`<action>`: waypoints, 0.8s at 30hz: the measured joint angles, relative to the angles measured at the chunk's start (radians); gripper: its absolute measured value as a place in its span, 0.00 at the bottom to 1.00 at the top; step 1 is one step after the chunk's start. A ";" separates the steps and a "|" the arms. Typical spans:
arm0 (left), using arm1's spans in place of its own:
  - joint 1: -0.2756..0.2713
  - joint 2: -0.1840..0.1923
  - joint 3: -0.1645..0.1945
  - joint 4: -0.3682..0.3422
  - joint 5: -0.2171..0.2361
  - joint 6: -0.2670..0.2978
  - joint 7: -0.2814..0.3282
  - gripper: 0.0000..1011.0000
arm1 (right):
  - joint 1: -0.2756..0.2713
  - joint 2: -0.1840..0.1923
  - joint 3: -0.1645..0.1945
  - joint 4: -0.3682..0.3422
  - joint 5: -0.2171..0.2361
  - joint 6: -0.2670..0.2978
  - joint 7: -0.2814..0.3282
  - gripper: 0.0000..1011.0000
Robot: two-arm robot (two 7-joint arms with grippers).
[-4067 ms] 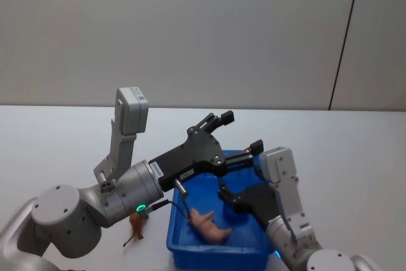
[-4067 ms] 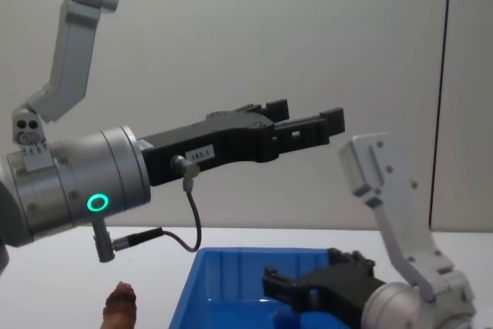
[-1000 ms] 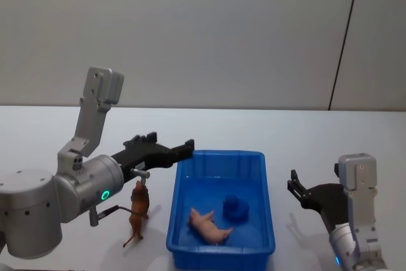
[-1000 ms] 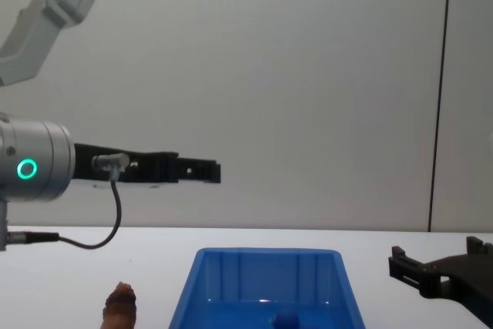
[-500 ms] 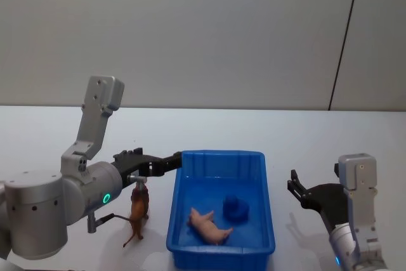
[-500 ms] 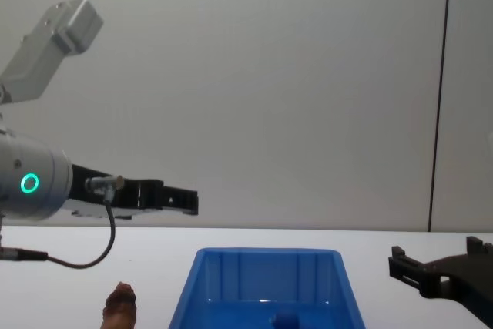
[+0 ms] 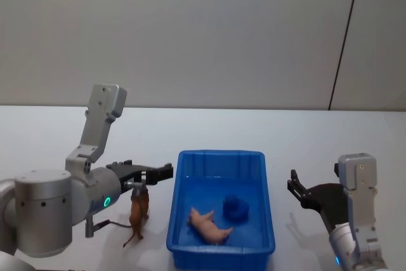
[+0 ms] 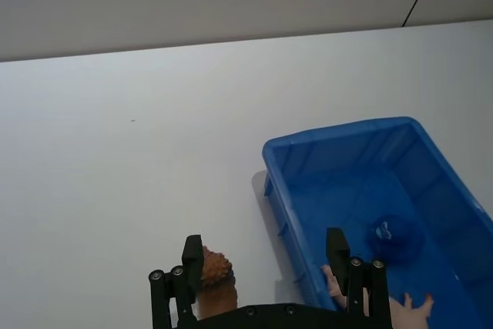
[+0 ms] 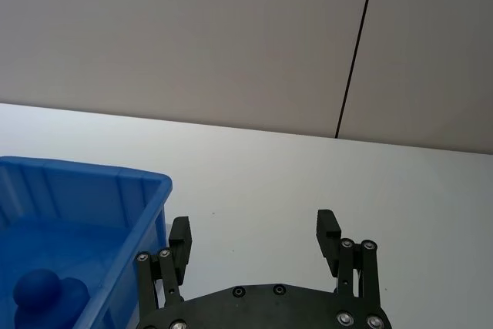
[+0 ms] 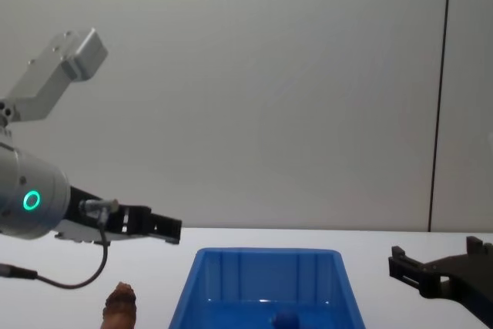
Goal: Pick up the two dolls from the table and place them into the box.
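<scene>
The reddish-brown doll (image 7: 138, 211) stands on the white table (image 7: 57, 144) just left of the blue box (image 7: 221, 155). The dark-blue doll (image 7: 235, 207) lies inside the box. My left gripper (image 7: 158, 172) hangs open above the brown doll, at the box's left wall. In the left wrist view its open fingers (image 8: 192, 252) straddle the brown doll (image 8: 214, 271) and the box's corner (image 8: 271, 161). My right gripper (image 7: 314, 182) is open and holds nothing, right of the box. The chest view shows the brown doll's top (image 10: 119, 304) beneath the left gripper (image 10: 162, 227).
A pale pink toy figure (image 7: 209, 225) lies in the box in front of the blue doll. Bare white tabletop extends behind the box and on both sides. A grey wall stands behind the table.
The left gripper has drawn back from over the box and come down toward the brown doll. The right gripper left the box earlier and has held still for the last second.
</scene>
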State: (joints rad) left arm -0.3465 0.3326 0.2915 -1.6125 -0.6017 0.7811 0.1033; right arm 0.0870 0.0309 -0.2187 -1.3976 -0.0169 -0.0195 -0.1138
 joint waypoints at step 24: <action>-0.015 -0.021 0.011 0.109 0.073 0.068 0.032 0.99 | 0.000 0.000 0.000 0.000 0.000 0.000 0.000 0.99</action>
State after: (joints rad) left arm -0.3613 0.3118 0.3020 -1.5040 -0.5291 0.8496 0.1356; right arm 0.0870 0.0309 -0.2187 -1.3976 -0.0169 -0.0196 -0.1138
